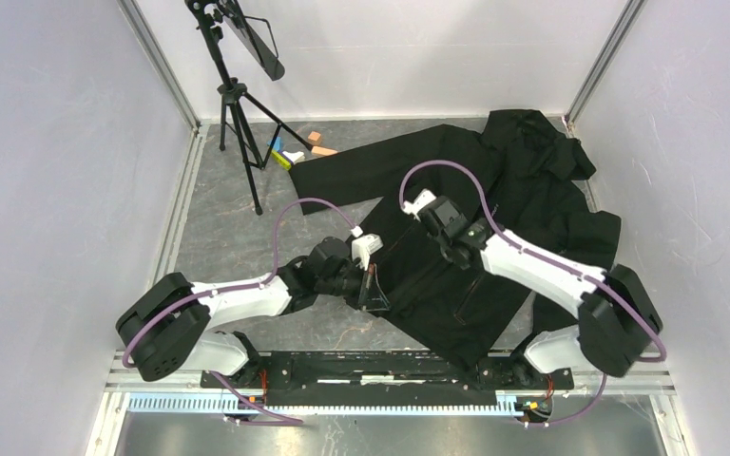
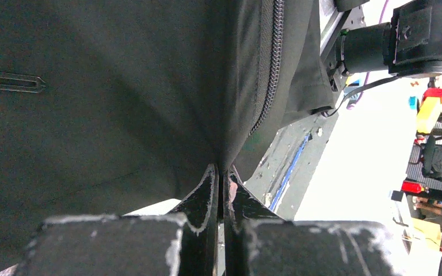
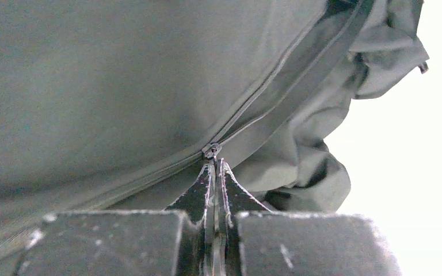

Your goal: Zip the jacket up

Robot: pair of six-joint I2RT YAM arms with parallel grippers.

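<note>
The left gripper clenched the jacket hem at its eight o'clock edge; the right gripper pinched the zipper pull, track running toward one o'clock.

Both arms reach inward, left end effector and right end effector pinched closed.

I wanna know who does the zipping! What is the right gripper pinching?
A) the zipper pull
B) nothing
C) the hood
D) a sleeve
A: the right gripper is shut on the zipper pull, partway along the front of the jacket.
</note>
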